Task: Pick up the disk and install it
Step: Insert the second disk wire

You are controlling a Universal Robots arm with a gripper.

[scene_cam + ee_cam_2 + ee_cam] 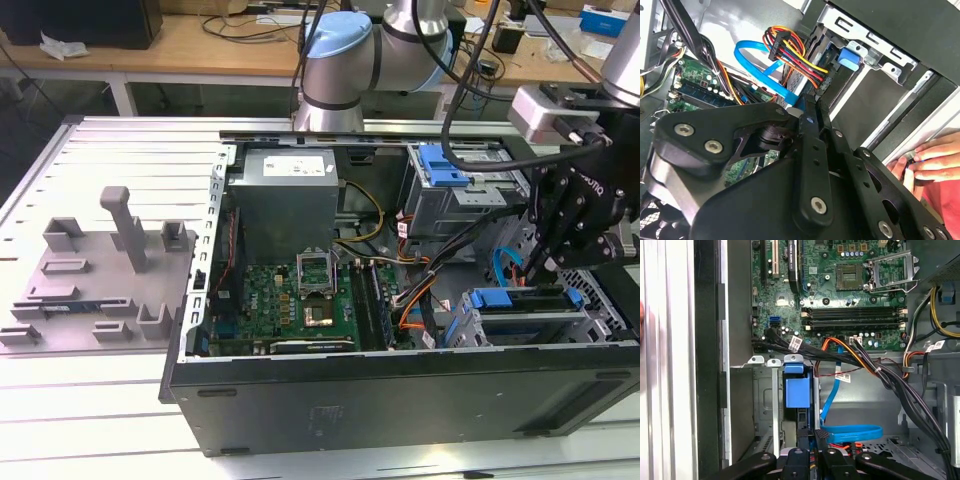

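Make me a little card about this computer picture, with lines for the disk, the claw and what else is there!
place: open black metal computer case on a pale slatted table
disk: flat silver hard drive in a bright blue plastic carrier, lying in a bay at the exterior view's right
claw: black robot claw, right above the disk
inside too: green circuit board, grey metal power supply box
person: a hand beside the case

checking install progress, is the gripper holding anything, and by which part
Cannot be told: the black gripper is at the end of the blue-framed silver disk in the grey metal drive bay, but whether it holds it can't be made out.
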